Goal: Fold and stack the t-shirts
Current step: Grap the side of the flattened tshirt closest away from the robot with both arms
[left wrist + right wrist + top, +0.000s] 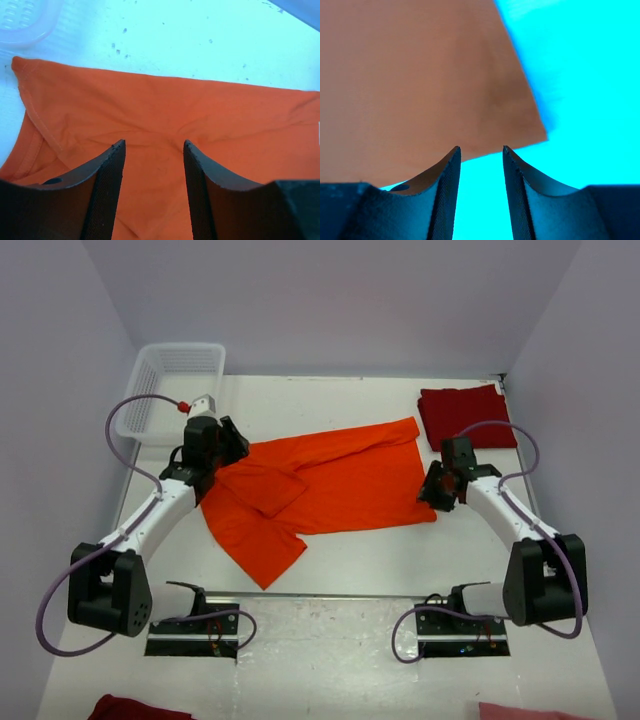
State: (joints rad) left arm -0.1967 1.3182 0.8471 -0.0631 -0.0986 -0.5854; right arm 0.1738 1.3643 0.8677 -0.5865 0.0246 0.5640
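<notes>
Bright orange short-sleeved cotton t-shirt [320, 485] is lying mostly flat on the white table [330, 400], and I'll place everything else off that shirt. It's not neat. Its far edge runs on a slant, the left part has a flap of cloth doubled over on top of itself, and one pointy bit sticks out toward the arm bases.

Left gripper [228, 445] sits over the shirt's left end. From its wrist camera the two black fingers [107, 190] are spread part way with orange cloth [200, 115] lying underneath them. Nothing is pinched in there, so it's holding nothing. A seam or hem curves along the shirt's left edge in that view.

Right gripper [435, 490] is at the shirt's right near corner. Its jaws are parted too, narrower than the left's. Bare table shows through the gap, and the shirt's corner [420, 75] lies just beyond the fingertips, so no grip there either.

Past the shirt's right far corner there's a dark red cloth t-shirt [465, 415], folded into a rough square and lying flat, just apart from the orange one. Beyond the shirt's left end is a white plastic lattice basket [175, 350], near the left gripper but not touching the shirt.
</notes>
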